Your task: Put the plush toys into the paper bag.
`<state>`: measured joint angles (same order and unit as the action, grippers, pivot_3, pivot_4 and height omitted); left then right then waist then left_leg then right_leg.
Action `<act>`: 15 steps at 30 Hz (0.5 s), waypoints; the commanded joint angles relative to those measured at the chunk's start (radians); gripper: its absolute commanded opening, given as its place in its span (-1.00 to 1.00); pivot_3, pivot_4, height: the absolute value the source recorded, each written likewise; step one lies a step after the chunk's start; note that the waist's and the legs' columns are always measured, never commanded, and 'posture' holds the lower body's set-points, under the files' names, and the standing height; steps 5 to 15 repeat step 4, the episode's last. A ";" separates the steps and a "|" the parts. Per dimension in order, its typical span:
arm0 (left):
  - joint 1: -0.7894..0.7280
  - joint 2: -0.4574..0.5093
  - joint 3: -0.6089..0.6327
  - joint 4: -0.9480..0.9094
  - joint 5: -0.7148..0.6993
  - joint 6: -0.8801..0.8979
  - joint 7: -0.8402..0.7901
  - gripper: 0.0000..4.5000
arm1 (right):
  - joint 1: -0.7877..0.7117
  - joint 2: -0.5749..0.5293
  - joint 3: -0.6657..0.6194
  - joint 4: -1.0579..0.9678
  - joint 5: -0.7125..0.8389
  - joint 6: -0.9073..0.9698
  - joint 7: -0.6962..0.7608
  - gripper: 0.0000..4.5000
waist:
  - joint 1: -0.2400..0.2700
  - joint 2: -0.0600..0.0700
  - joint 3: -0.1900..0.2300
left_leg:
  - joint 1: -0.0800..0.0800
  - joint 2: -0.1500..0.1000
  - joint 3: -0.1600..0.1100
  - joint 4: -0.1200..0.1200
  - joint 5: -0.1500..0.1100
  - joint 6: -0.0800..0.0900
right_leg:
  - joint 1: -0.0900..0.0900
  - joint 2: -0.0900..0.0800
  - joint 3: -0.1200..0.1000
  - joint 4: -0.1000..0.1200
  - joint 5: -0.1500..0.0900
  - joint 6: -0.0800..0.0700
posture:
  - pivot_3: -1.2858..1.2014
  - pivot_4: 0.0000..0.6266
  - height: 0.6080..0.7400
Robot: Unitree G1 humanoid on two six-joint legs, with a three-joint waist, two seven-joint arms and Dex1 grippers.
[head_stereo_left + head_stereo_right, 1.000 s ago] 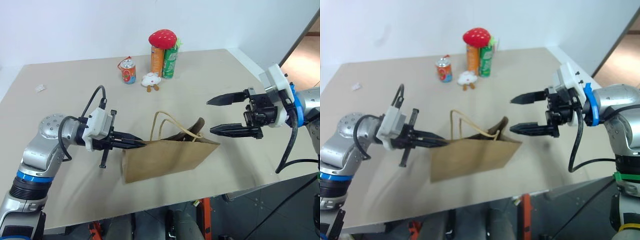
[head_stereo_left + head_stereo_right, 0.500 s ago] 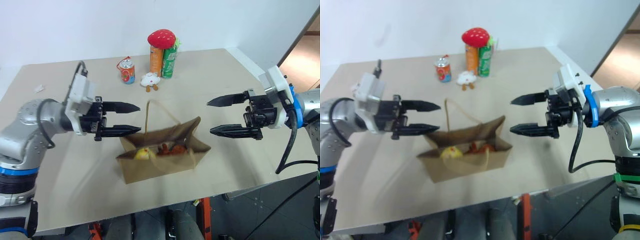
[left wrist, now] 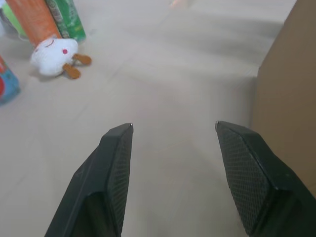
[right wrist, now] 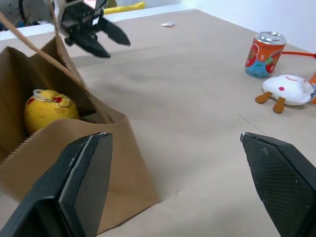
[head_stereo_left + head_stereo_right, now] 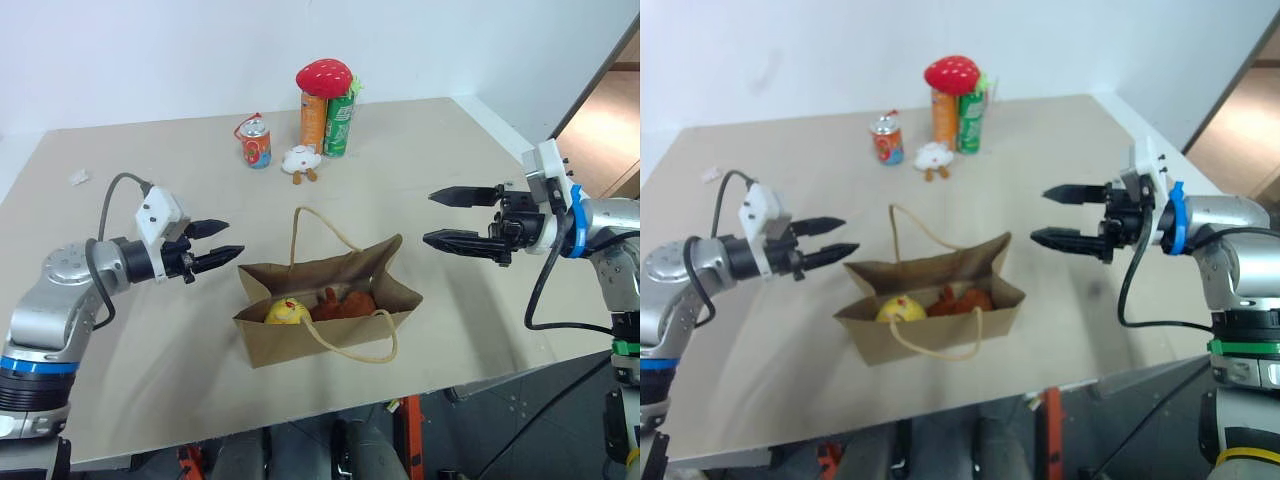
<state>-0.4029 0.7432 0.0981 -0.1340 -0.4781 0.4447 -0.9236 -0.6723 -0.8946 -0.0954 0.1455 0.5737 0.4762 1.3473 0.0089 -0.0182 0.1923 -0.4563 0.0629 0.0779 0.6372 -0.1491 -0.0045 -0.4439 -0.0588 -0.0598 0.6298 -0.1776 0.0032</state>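
The brown paper bag (image 5: 300,345) stands open on the middle of the table, one cord handle up and the other flopped over its front. Inside lie a yellow egg-shaped plush toy (image 5: 286,311) and a brown monkey plush (image 5: 346,303). My left gripper (image 5: 234,238) hovers open and empty just left of the bag, apart from its edge; the bag's wall (image 3: 289,89) shows in the left wrist view. My right gripper (image 5: 428,217) hangs wide open and empty to the bag's right, above the table. A small white plush with orange feet (image 5: 300,160) lies by the cans.
At the back stand a short red can (image 5: 256,141), a tall orange can (image 5: 314,120) and a green can (image 5: 340,122), with a red strawberry plush (image 5: 326,75) on top. A white scrap (image 5: 80,176) lies far left. The table's front edge (image 5: 330,400) runs close below the bag.
My left gripper opened off the bag's left edge and drew back to the left. The bag settled upright and open on the table. My right gripper shifted slightly right.
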 commanded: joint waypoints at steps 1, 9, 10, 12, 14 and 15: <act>0.016 -0.032 0.041 -0.003 0.013 -0.066 0.034 0.71 | 0.009 0.005 -0.025 -0.007 -0.015 -0.038 -0.008 1.00 | 0.000 0.000 0.000 | 0.000 0.000 0.000 0.000 0.000 0.000 | 0.000 0.000 0.000 0.000 0.000 0.000 | 0.03 -0.52 1.00; 0.020 -0.040 0.046 0.001 0.032 -0.088 0.056 0.98 | 0.014 0.005 -0.029 -0.010 -0.016 -0.034 -0.013 1.00 | 0.000 0.000 0.000 | 0.000 0.000 0.000 -0.001 0.000 0.000 | 0.000 0.001 0.000 0.000 0.000 0.000 | 0.03 -0.52 1.00; 0.020 -0.040 0.046 0.001 0.032 -0.088 0.056 0.98 | 0.014 0.005 -0.029 -0.010 -0.016 -0.034 -0.013 1.00 | 0.000 0.000 0.000 | 0.000 0.000 0.000 -0.001 0.000 0.000 | 0.000 0.001 0.000 0.000 0.000 0.000 | 0.03 -0.52 1.00; 0.020 -0.040 0.046 0.001 0.032 -0.088 0.056 0.98 | 0.014 0.005 -0.029 -0.010 -0.016 -0.034 -0.013 1.00 | 0.000 0.000 0.000 | 0.000 0.000 0.000 -0.001 0.000 0.000 | 0.000 0.001 0.000 0.000 0.000 0.000 | 0.03 -0.52 1.00; 0.020 -0.040 0.046 0.001 0.032 -0.088 0.056 0.98 | 0.014 0.005 -0.029 -0.010 -0.016 -0.034 -0.013 1.00 | 0.000 0.000 0.000 | 0.000 0.000 0.000 -0.001 0.000 0.000 | 0.000 0.001 0.000 0.000 0.000 0.000 | 0.03 -0.52 1.00; 0.020 -0.040 0.046 0.001 0.032 -0.088 0.056 0.98 | 0.014 0.005 -0.029 -0.010 -0.016 -0.034 -0.013 1.00 | 0.000 0.000 0.000 | 0.000 0.000 0.000 -0.001 0.000 0.000 | 0.000 0.001 0.000 0.000 0.000 0.000 | 0.03 -0.52 1.00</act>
